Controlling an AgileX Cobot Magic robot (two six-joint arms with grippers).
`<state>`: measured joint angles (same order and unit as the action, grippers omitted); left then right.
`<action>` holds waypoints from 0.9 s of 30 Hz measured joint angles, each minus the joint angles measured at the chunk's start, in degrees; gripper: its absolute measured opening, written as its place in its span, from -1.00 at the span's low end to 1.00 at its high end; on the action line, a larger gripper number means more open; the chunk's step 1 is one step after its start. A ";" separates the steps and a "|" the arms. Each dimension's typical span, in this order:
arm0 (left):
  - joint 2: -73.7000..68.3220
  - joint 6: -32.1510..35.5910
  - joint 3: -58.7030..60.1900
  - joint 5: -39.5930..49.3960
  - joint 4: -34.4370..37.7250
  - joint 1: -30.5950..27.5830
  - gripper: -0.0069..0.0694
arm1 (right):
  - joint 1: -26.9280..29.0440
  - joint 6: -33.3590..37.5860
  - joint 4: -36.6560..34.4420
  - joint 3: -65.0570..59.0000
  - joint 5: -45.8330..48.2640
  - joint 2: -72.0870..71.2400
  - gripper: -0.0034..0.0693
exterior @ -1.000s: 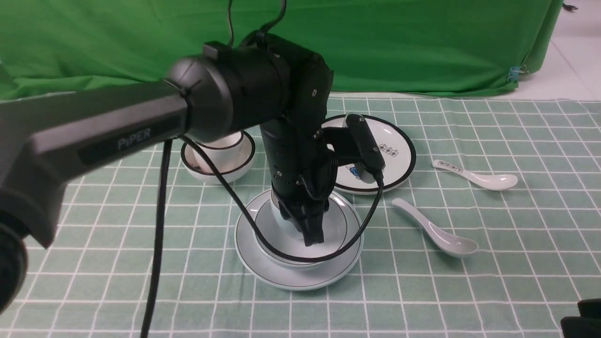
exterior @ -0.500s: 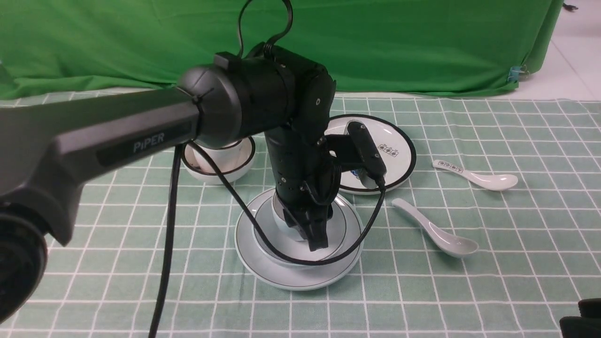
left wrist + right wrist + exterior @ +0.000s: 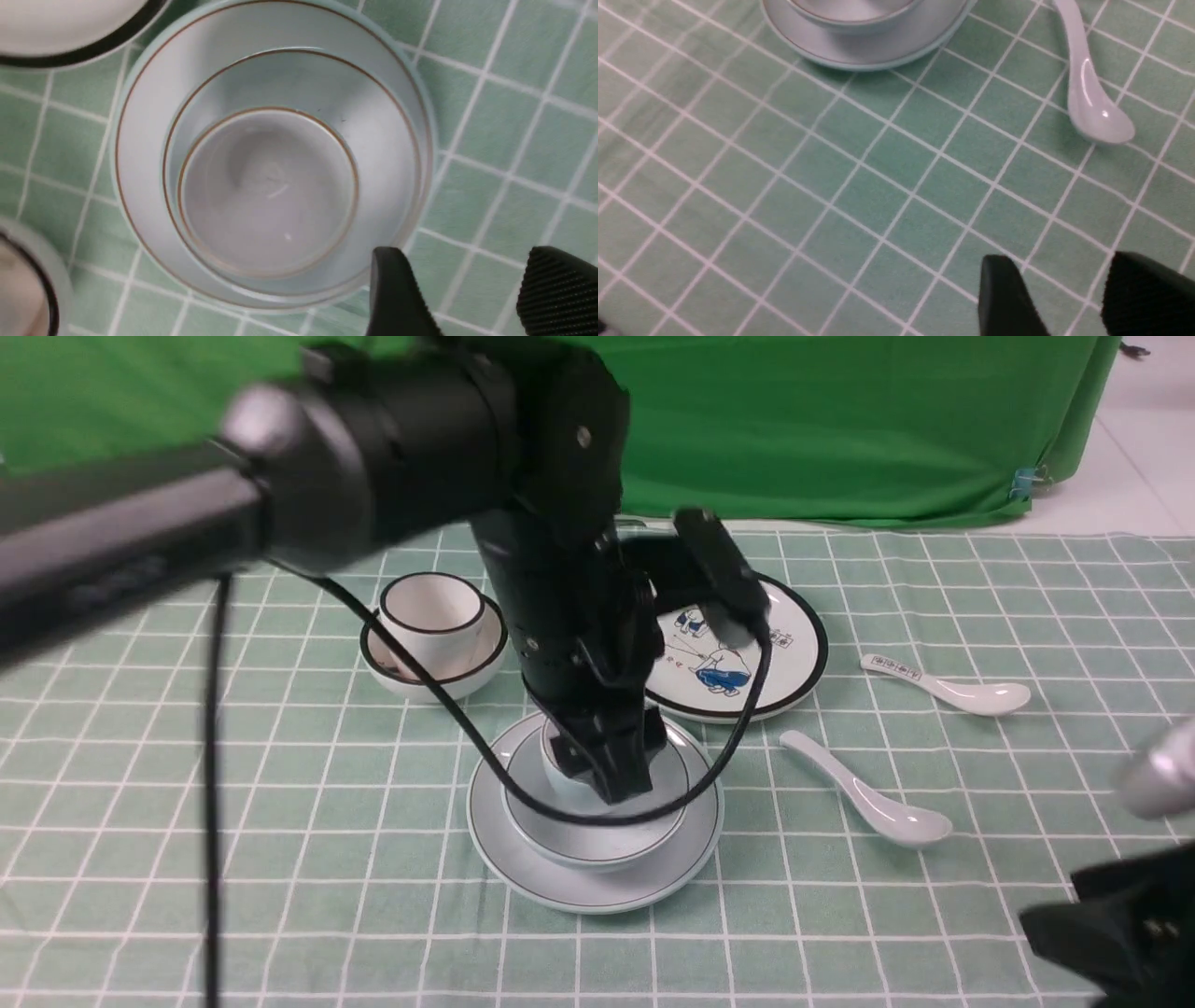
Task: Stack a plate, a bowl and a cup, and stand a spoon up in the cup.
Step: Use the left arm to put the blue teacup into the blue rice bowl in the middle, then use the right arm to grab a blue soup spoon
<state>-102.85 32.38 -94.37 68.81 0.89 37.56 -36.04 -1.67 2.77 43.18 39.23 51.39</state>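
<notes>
The pale plate (image 3: 523,859) lies mid-table with the thin-rimmed bowl (image 3: 597,835) on it and the small cup (image 3: 560,770) standing in the bowl. The left wrist view shows the plate (image 3: 135,154), the bowl (image 3: 387,135) and the cup (image 3: 266,191) nested, and the cup is empty. My left gripper (image 3: 616,775) hangs just above the cup's near side, open and empty (image 3: 462,256). The plain white spoon (image 3: 868,798) lies on the cloth right of the plate. It also shows in the right wrist view (image 3: 1087,93). My right gripper (image 3: 1059,266) is open and empty over bare cloth near the spoon.
A black-rimmed cartoon plate (image 3: 784,653) lies behind the stack. A black-rimmed bowl (image 3: 411,681) holding a black-rimmed cup (image 3: 434,611) stands at the back left. A spoon with dark marks on its handle (image 3: 943,686) lies at the right. My right arm (image 3: 1120,933) fills the lower right corner.
My left arm has lifted and its gripper has come up out of the bowl, leaving the cup there. My right arm has moved into view at the lower right.
</notes>
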 joint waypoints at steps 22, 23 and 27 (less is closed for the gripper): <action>61.45 -11.40 48.04 -32.16 8.07 0.00 -0.81 | 17.12 25.93 -9.61 43.02 9.86 62.55 0.29; 62.70 -11.40 49.30 -33.24 8.14 0.00 -0.81 | 17.34 26.32 -9.73 44.08 9.86 63.92 0.30; 64.65 -11.65 50.75 -34.42 8.33 0.00 -0.80 | 17.56 26.68 -9.96 48.70 9.86 69.50 0.31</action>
<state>-38.19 20.74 -43.62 34.39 9.23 37.56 -18.48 25.01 -7.19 91.88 49.10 120.89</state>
